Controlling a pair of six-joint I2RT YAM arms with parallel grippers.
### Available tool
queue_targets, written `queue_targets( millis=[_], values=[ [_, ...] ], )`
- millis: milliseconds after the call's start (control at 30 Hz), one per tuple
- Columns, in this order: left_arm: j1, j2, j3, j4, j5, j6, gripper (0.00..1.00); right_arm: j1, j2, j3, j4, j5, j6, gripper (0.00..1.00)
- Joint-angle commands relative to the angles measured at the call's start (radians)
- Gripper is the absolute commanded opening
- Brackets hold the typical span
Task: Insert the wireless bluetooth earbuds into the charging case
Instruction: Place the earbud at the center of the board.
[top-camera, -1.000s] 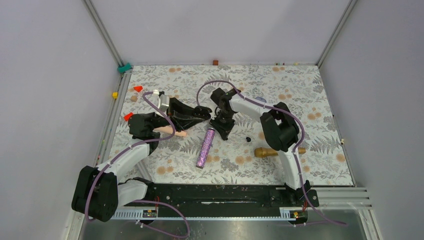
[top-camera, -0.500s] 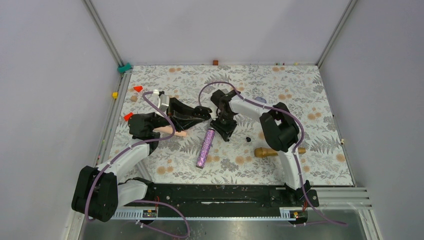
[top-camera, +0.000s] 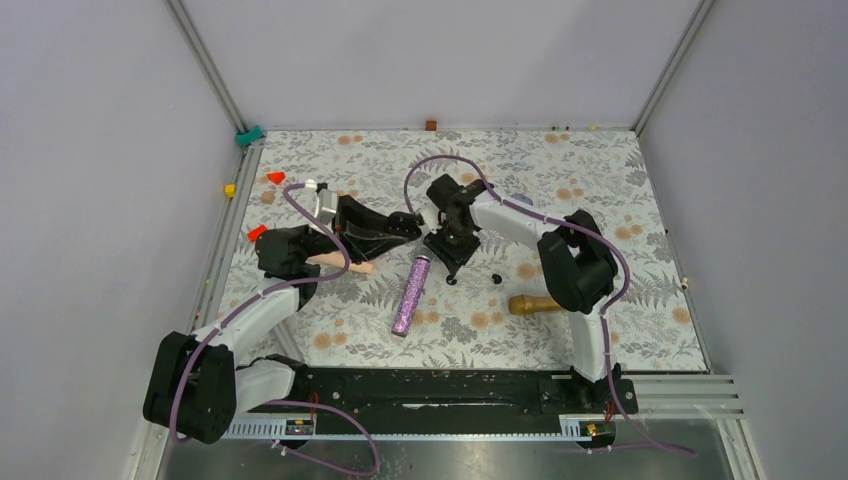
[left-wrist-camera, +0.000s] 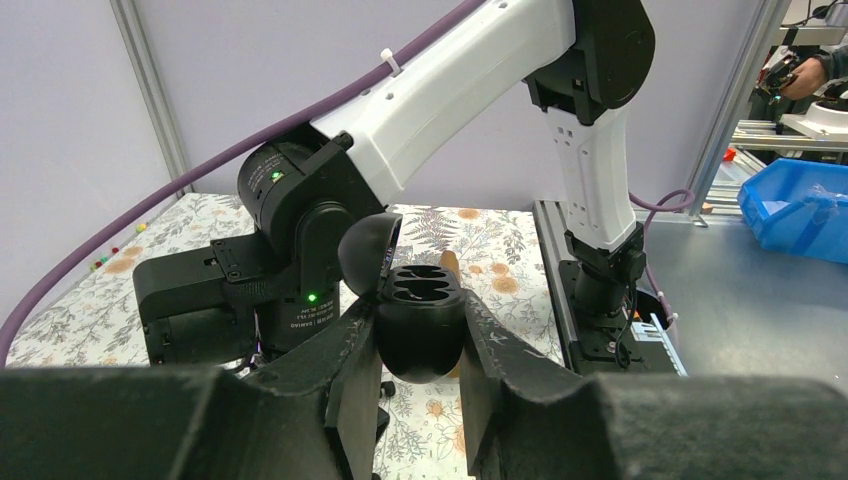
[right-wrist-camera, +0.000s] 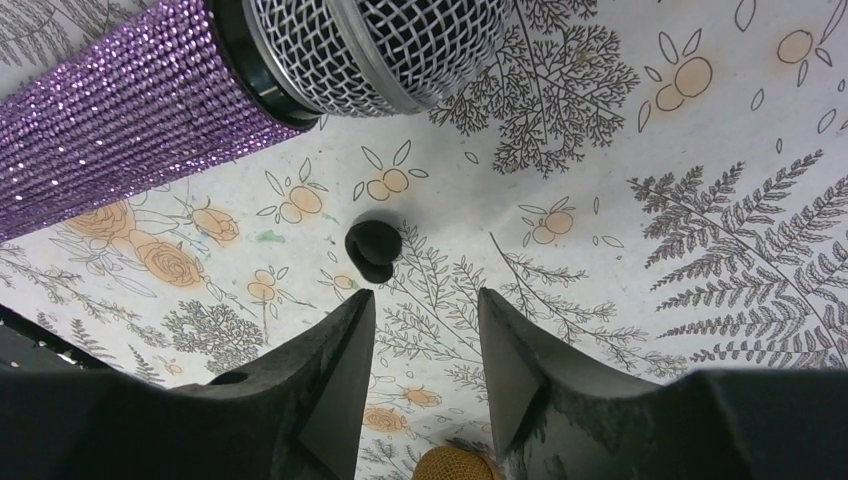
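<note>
**Right claw spreads, bud down on the cloth**

Right gripper (top-camera: 452, 258) has pulled its jaws apart over the last second, and its arm's elbow has swung out toward the right of the overhead frame. The jaws now stand at a middling gap with nothing between them. In the right wrist view, one earbud (right-wrist-camera: 373, 250) lies loose on the floral cloth (top-camera: 600, 200), just past the fingertips and below the purple microphone (right-wrist-camera: 120, 130). From above, the second earbud (top-camera: 497, 278) sits a little further right, near the gold microphone (top-camera: 535, 303). Left of centre, the left gripper (left-wrist-camera: 418, 310) is clamped on the charging case (left-wrist-camera: 420, 345), lid up, both sockets showing bare.
</note>
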Motion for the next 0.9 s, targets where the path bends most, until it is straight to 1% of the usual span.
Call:
queue_targets(
  millis=[0, 100, 233, 333, 433, 567, 867],
  values=[
    [0.004, -0.013, 0.031, 0.065, 0.02, -0.008, 0.0, 0.012, -0.011, -0.001, 0.015, -0.026, 0.036, 0.5],
    [0.004, -0.013, 0.032, 0.064, 0.021, -0.009, 0.0, 0.016, -0.012, -0.005, 0.016, -0.074, 0.036, 0.5],
    [0.004, -0.012, 0.031, 0.064, 0.022, -0.008, 0.0, 0.042, -0.061, -0.033, 0.045, -0.115, 0.035, 0.5],
    [0.005, -0.012, 0.032, 0.064, 0.02, -0.008, 0.0, 0.073, -0.082, -0.044, 0.053, -0.096, 0.036, 0.5],
    [0.004, -0.014, 0.032, 0.064, 0.022, -0.008, 0.0, 0.087, -0.067, -0.043, 0.051, -0.067, 0.052, 0.5],
    [0.005, -0.021, 0.03, 0.061, 0.023, -0.005, 0.0, 0.091, -0.046, -0.047, 0.05, -0.07, 0.06, 0.5],
    [0.004, -0.023, 0.028, 0.061, 0.025, 0.0, 0.0, 0.092, -0.02, -0.04, 0.05, -0.021, 0.052, 0.5]
  ],
)
